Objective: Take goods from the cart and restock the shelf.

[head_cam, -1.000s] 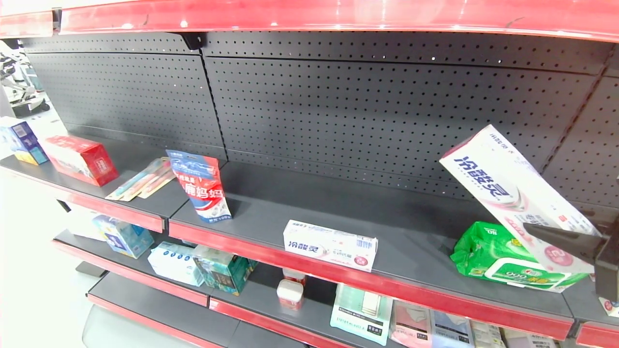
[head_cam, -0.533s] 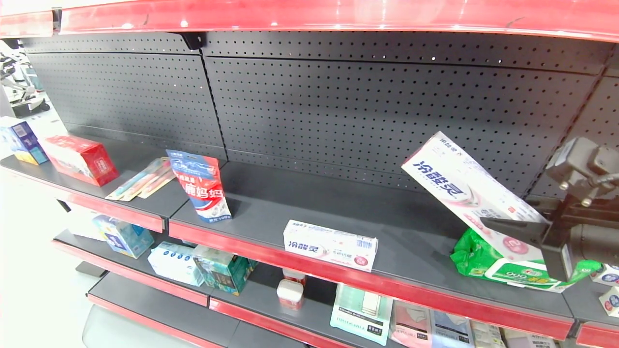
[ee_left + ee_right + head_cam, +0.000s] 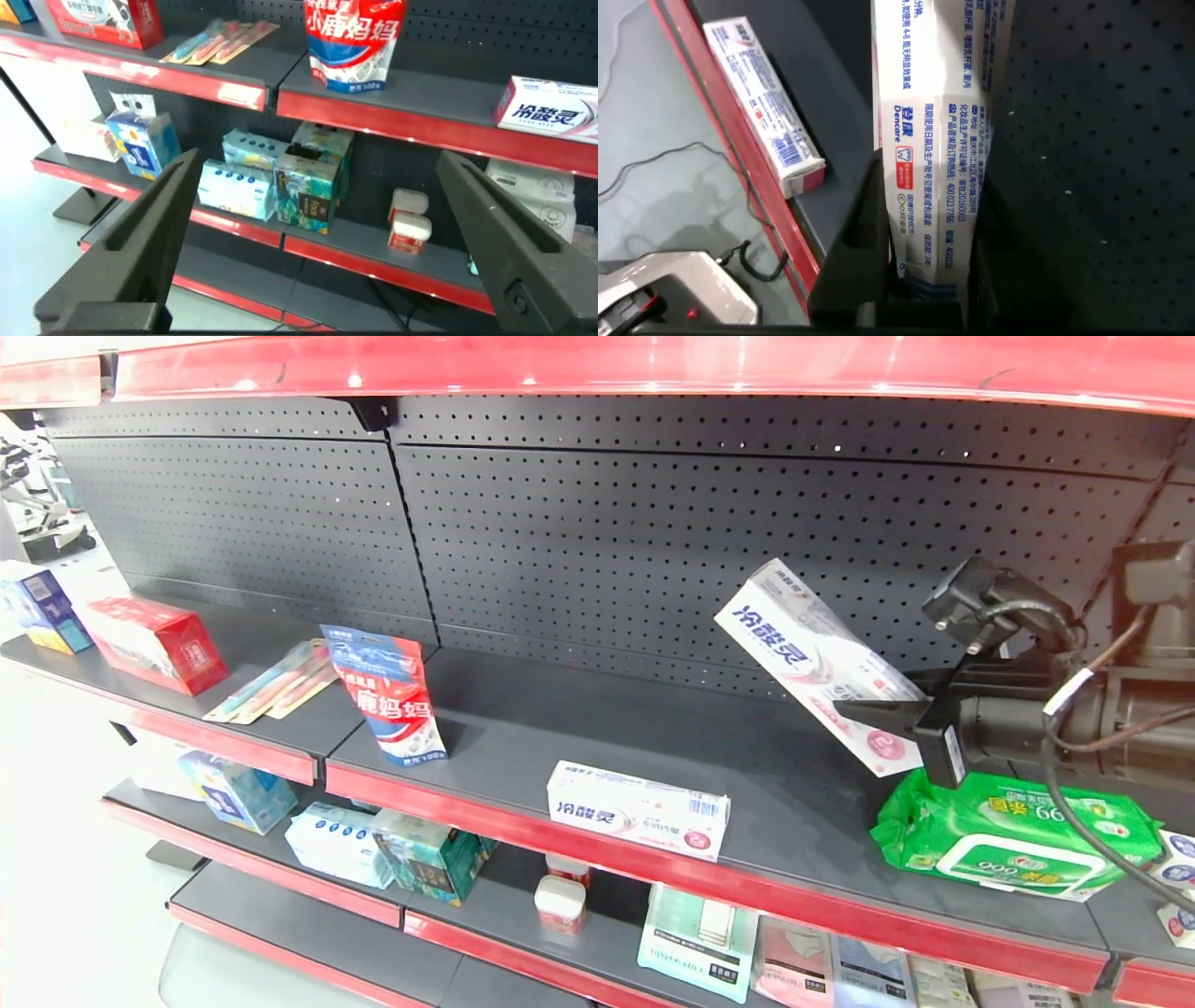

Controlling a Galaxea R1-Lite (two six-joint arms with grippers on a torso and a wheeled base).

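– Holding anything, the right gripper point(image 3: 892, 733)?
– Yes, it's clamped on the lower end of a white-and-pink toothpaste box point(image 3: 803, 653). The box is tilted, top end leaning up toward the pegboard back panel point(image 3: 653, 541).
– Where is it relative to the green wet-wipes pack point(image 3: 1013, 831)?
– Just above the pack's left end, in the air. It's not resting on the shelf point(image 3: 597, 728) the pack lies on.
– Rest of that shelf?
– Everything else is left of the wipes pack, except small white boxes to its right. On the left, nearest is a second toothpaste box point(image 3: 638, 809), lying flat at the front lip. Next comes a blue-and-red stand-up pouch point(image 3: 387, 695), upright, then flat toothbrush packs point(image 3: 275, 681), then a red carton point(image 3: 154, 644) farther still.
– Left gripper point(image 3: 318, 247)?
– Fingers spread wide, nothing between them. It sits lower than the wipes pack and well to its left, facing the lower shelves. A teal box point(image 3: 313, 177) and small red-and-white jars point(image 3: 409, 219) sit one level below the pack's shelf.
– Is the held box touching the back panel?
– Can't tell. The top end is close to it, but contact isn't visible.
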